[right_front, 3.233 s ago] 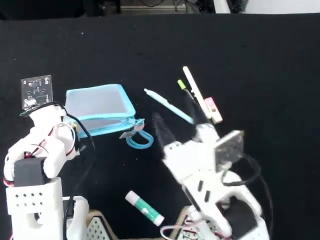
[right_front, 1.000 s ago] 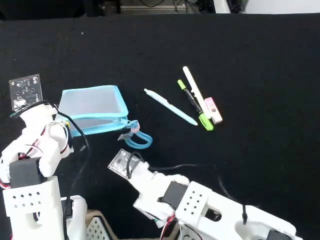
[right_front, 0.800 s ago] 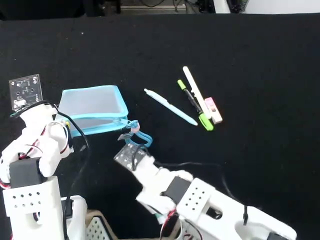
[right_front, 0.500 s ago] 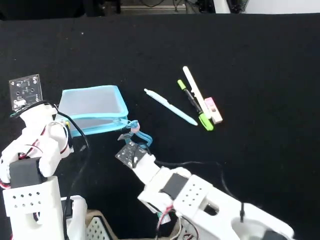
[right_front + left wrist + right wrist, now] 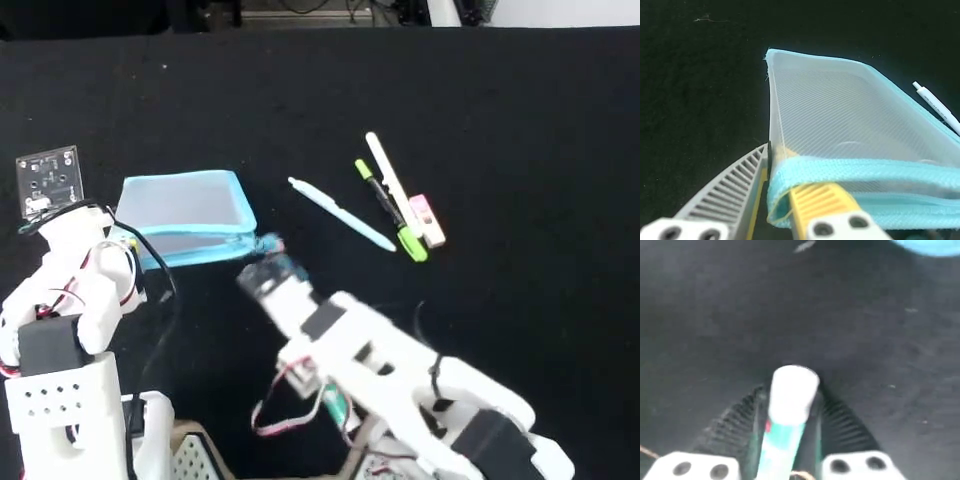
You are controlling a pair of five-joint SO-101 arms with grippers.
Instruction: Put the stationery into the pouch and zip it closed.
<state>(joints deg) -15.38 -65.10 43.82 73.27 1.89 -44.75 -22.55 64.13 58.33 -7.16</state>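
The light-blue mesh pouch (image 5: 185, 215) is held up at the left of the black table. My left gripper (image 5: 125, 245) is shut on its near corner, and the teal edge (image 5: 840, 170) sits between the fingers of my left gripper (image 5: 777, 170). My right gripper (image 5: 790, 390) is shut on the glue stick (image 5: 790, 395), whose white cap points outward. In the high view my right gripper (image 5: 262, 272) is down at the glue stick at the table's front middle. A pale blue pen (image 5: 340, 215), a green highlighter (image 5: 390, 215), a white pen (image 5: 388, 172) and a small pink item (image 5: 425, 218) lie to the right.
The right arm's white body (image 5: 400, 380) stretches across the front middle of the table. A blue patch (image 5: 930, 245) shows at the edge of the right wrist view. The pale blue pen's tip (image 5: 935, 105) lies past the pouch. The far strip of the table is bare black cloth.
The glue stick is still at the table front and is now in my right gripper. The right arm came back and down to the glue stick. The pouch shifted slightly left.
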